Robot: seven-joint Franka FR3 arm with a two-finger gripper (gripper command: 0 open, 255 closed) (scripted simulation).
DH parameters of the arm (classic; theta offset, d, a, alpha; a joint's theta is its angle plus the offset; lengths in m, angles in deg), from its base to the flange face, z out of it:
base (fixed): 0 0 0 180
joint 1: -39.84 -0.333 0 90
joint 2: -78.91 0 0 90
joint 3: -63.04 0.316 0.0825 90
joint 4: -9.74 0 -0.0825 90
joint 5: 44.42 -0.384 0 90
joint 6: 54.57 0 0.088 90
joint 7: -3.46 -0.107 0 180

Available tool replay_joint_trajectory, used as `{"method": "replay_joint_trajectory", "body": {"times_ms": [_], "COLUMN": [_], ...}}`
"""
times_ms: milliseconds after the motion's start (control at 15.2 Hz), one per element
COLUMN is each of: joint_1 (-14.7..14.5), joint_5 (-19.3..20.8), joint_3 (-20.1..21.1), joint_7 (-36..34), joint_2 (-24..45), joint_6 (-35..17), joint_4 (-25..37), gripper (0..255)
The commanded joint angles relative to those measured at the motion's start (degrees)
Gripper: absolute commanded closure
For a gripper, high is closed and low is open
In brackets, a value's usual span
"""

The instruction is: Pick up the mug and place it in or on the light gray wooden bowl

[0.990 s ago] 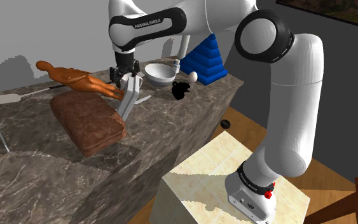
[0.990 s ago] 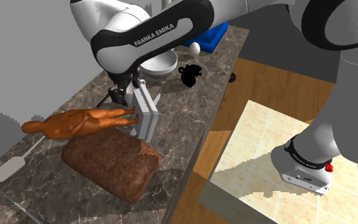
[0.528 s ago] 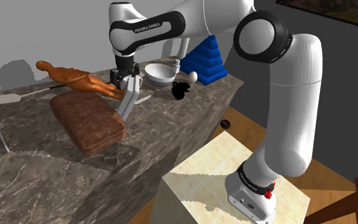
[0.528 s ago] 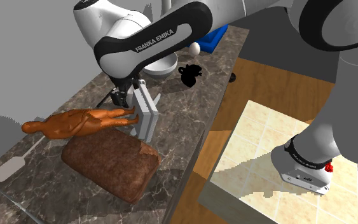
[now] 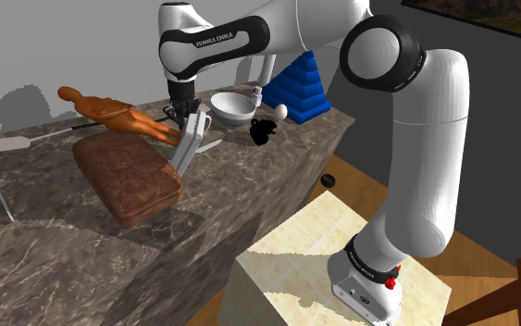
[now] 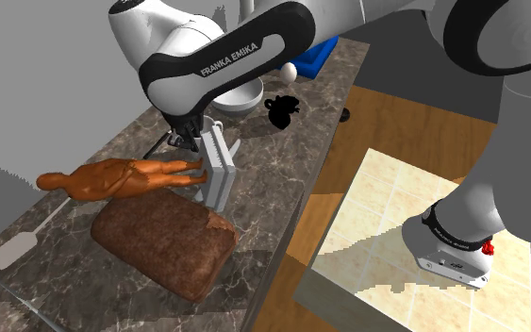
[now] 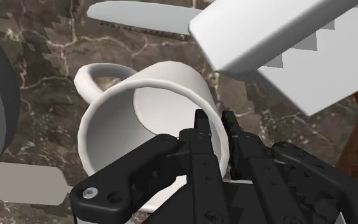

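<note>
Grasp step. Black two-finger gripper [image 7: 215,125] is down at the white mug [image 7: 130,121] (plain, loop handle). Jaws are pinching the mug's wall, one finger inside the rim and one outside, on the side away from the handle.

The mug sits upright, mouth open to the wrist camera, over the dark veined marble counter [image 5: 249,199]. Can't tell whether its base is off the surface yet. A pale grey ribbed slab [image 6: 219,170] leans close beside it on the near side. A grey serrated knife blade [image 7: 142,19] lies flat just past it.

Target is the pale grey round bowl [image 5: 232,108]. It reads as plain grey with no wood grain showing. In the shoulder view it's just right of the mug and a bit farther back, near but not touching, and looks empty.

My read is the grip is made and lift/transfer isn't done.

- **Next move:** a straight vertical lift first, since the slab is tight on the near side and any sideways drag could clip it.
- **Transfer:** once clear of the bowl's rim height, a short move across to centre over the bowl, then lower and let go.
- **Risk:** this is a one-wall pinch, so the mug may swing about the fingers. Go slow.
</note>
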State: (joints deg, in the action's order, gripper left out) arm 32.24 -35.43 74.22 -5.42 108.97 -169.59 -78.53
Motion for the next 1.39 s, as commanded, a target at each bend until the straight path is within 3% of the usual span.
{"method": "replay_joint_trajectory", "body": {"times_ms": [0,198,1320], "joint_1": [-0.01,-0.02,-0.12], "joint_5": [-0.02,-0.02,-1.04], "joint_3": [0.01,0.02,0.52], "joint_7": [0.00,-0.03,1.05], "joint_2": [0.05,0.02,-3.35], "joint_6": [0.05,-0.03,11.30], "joint_4": [-0.05,-0.15,7.91], "gripper": [255,255,255]}}
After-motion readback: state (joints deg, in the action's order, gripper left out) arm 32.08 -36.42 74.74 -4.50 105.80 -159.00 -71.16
